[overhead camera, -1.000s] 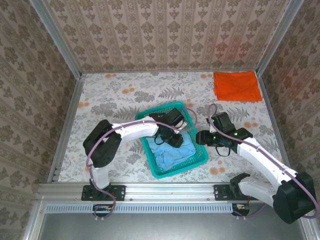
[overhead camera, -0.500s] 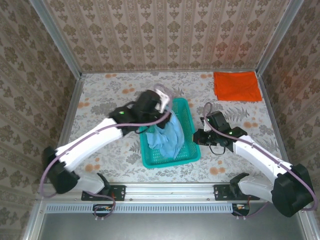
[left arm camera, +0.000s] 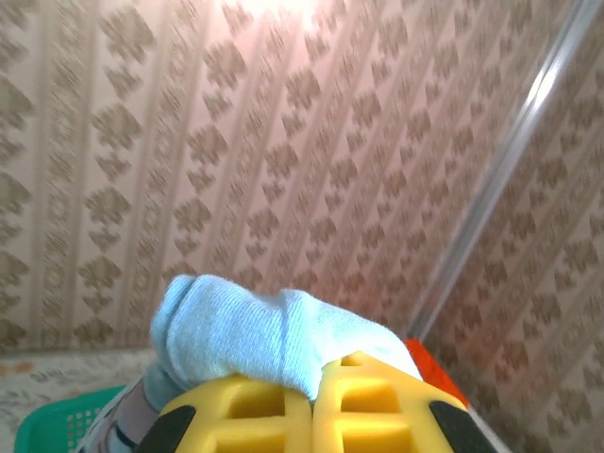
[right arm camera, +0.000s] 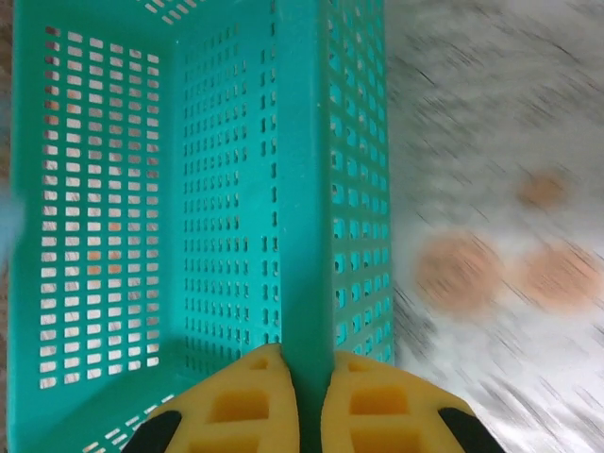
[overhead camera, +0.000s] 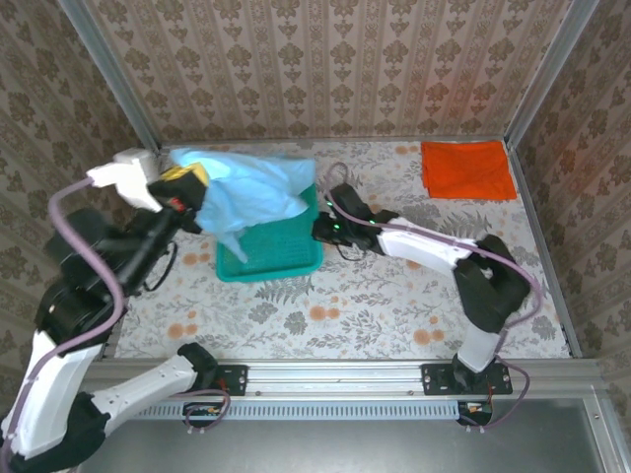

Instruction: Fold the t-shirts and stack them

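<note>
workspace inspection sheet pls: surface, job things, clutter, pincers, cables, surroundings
surface: floral-patterned table, flat, nothing spilled
job's things: light blue t-shirt lifted and bunched, hanging over the basket; orange-red t-shirt folded flat at the far right corner
clutter: teal basket, mesh plastic, sitting left of centre
grippers: left pincer shut on the light blue t-shirt, raised high; right pincer shut on the teal basket's wall
cables: left arm's cable arcs free of the cloth; right arm's cable loops close to the basket rim
surroundings: wallpapered walls on three sides, metal frame rail at the near edge
</note>
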Controlling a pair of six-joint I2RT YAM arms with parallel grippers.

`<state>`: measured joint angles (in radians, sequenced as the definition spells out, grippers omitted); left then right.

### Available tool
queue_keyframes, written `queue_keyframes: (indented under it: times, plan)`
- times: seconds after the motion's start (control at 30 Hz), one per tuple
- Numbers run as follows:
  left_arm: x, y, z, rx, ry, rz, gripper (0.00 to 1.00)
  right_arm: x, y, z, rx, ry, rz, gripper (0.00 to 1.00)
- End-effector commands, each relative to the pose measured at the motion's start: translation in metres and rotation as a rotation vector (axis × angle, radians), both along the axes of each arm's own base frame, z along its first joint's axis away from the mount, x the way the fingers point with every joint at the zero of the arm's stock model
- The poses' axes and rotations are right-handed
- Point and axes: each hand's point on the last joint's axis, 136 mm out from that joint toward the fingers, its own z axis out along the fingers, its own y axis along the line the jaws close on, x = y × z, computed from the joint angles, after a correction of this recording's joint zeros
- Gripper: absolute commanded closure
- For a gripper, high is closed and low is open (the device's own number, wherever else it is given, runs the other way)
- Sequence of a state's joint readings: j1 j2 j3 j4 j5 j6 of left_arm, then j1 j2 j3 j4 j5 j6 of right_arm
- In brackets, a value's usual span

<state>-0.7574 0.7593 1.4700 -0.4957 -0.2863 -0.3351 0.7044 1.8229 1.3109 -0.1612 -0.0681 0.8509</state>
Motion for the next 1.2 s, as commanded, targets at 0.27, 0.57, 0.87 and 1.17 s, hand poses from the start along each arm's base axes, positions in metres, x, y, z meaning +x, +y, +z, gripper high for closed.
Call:
queue_keyframes:
  times: [0.27, 0.57, 0.87, 1.17]
  plan:
    - [-0.041, 0.074, 0.042, -0.124, -0.244, 0.19, 1.0, 0.091, 0.149, -0.002, 0.06, -0.035, -0.035, 1.0]
    - [-0.034, 0.067, 0.03, -0.059, -0.235, 0.195, 1.0, 0.14, 0.185, 0.003, 0.285, -0.129, -0.142, 0.94]
    - [-0.026, 0.06, 0.022, -0.025, -0.208, 0.196, 1.0, 0.133, 0.165, 0.064, 0.198, -0.241, -0.003, 0.23]
    - [-0.002, 0.005, 0.011, 0.02, -0.104, 0.024, 1.0, 0.126, 0.034, 0.156, -0.099, -0.288, 0.014, 0.16]
